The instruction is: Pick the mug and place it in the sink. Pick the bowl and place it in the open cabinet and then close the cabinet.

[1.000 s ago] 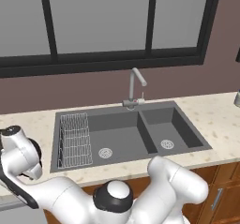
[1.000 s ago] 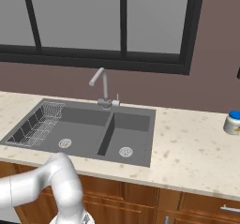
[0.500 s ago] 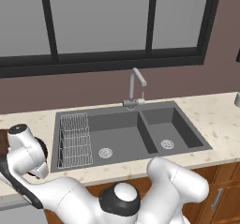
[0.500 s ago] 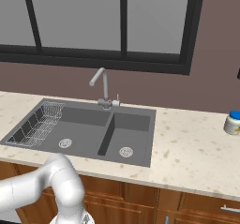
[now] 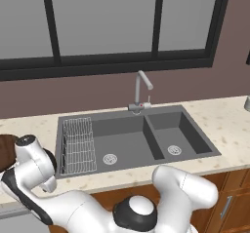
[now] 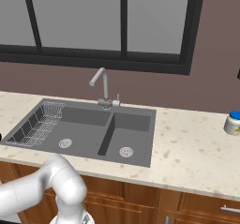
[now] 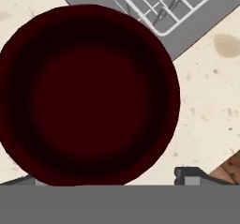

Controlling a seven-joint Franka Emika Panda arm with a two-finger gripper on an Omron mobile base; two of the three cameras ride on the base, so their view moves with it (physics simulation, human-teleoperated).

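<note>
The bowl (image 7: 89, 94) is seen from straight above as a dark maroon round opening, standing on the speckled counter just left of the sink's front corner. My gripper (image 7: 110, 180) hangs over it, open, with one fingertip (image 7: 191, 175) to the bowl's right and the other barely showing at its left edge. From the side, the same brown wood-grain bowl (image 5: 6, 151) peeks out at the far left of the counter, partly behind my arm. The dark grey sink (image 5: 127, 146) (image 6: 89, 134) has two basins. The open cabinet is out of view.
A wire rack (image 5: 78, 144) (image 7: 168, 3) lies in the left basin and a silver faucet (image 5: 140, 93) stands behind the divider. A blue-lidded jar (image 6: 232, 123) sits on the counter far right. The wooden base cabinet front (image 7: 229, 169) marks the counter's front edge.
My wrist has shifted slightly toward the sink and settled over the counter's left end. The sink and counter have stayed put.
</note>
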